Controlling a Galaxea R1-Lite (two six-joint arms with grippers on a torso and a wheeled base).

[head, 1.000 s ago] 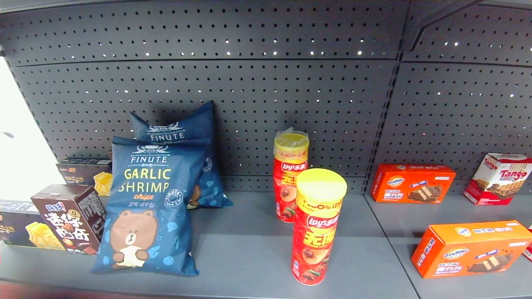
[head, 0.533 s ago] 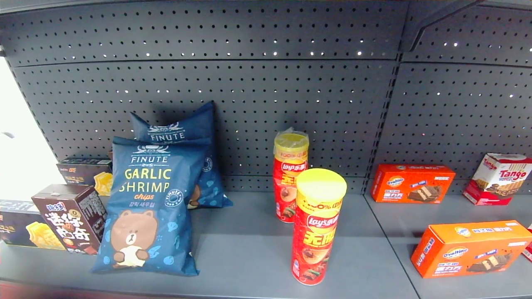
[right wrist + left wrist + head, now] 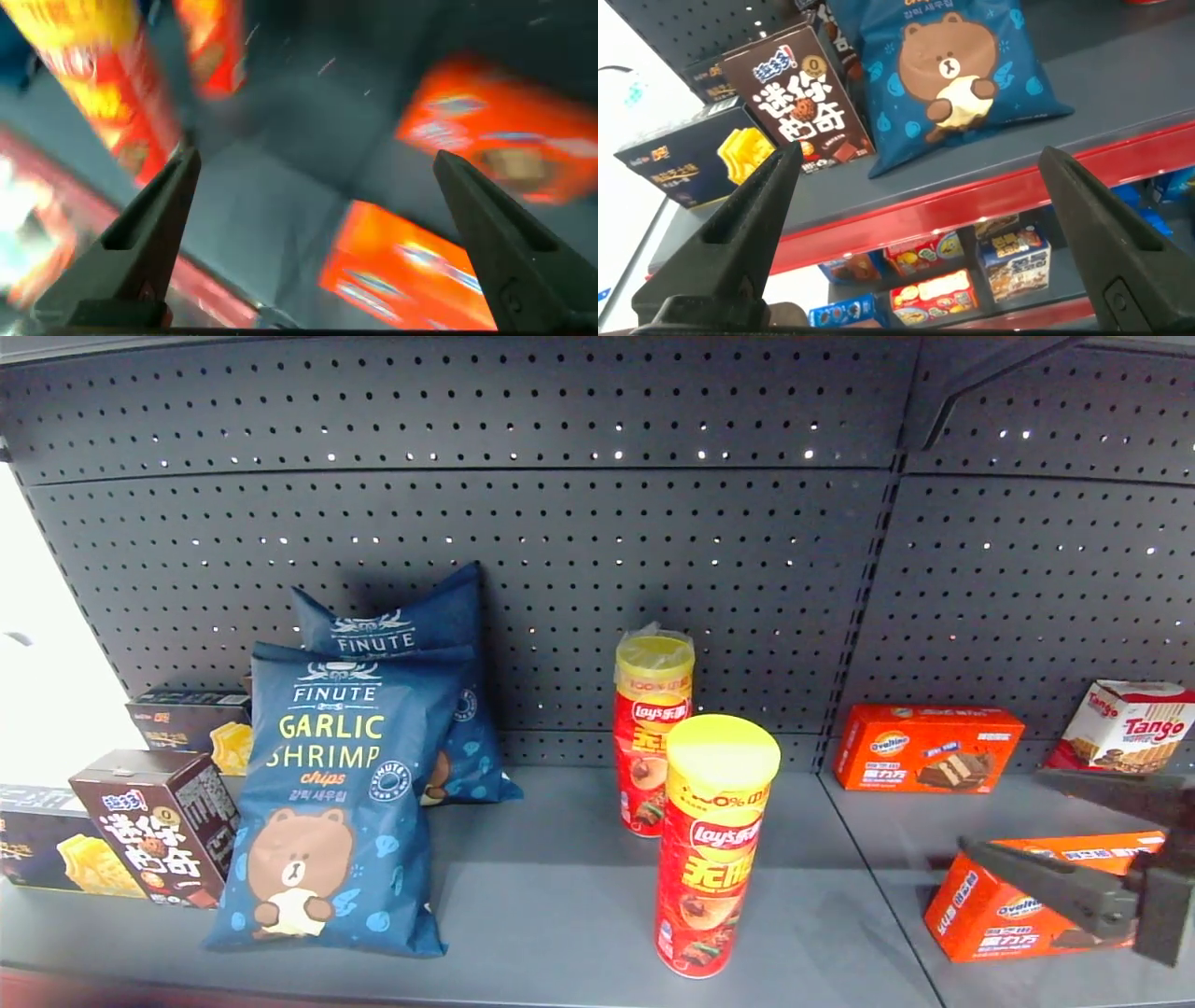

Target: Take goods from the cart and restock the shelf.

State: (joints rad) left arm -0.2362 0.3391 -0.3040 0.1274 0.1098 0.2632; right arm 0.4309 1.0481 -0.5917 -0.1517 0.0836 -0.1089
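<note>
On the grey shelf (image 3: 560, 896) stand two blue shrimp chip bags (image 3: 336, 803), two red chip cans with yellow lids (image 3: 714, 845) and two orange wafer boxes (image 3: 924, 747). My right gripper (image 3: 1004, 812) hangs open and empty at the right, in front of the nearer orange box (image 3: 990, 919). In the right wrist view the right gripper (image 3: 318, 159) frames the cans (image 3: 103, 84) and the orange boxes (image 3: 411, 261). My left gripper (image 3: 920, 159) is open and empty, low before the shelf's front edge, facing the front blue bag (image 3: 957, 75) and a brown chocolate box (image 3: 799, 98).
Dark snack boxes (image 3: 154, 826) line the shelf's left end and a red-and-white wafer box (image 3: 1125, 728) stands at the far right. A perforated back panel (image 3: 597, 569) closes the rear. Below the red shelf edge (image 3: 971, 201), a lower shelf holds more packets (image 3: 934, 294).
My right gripper has come into the head view at the lower right, now covering part of the near orange box. The goods on the shelf have not moved.
</note>
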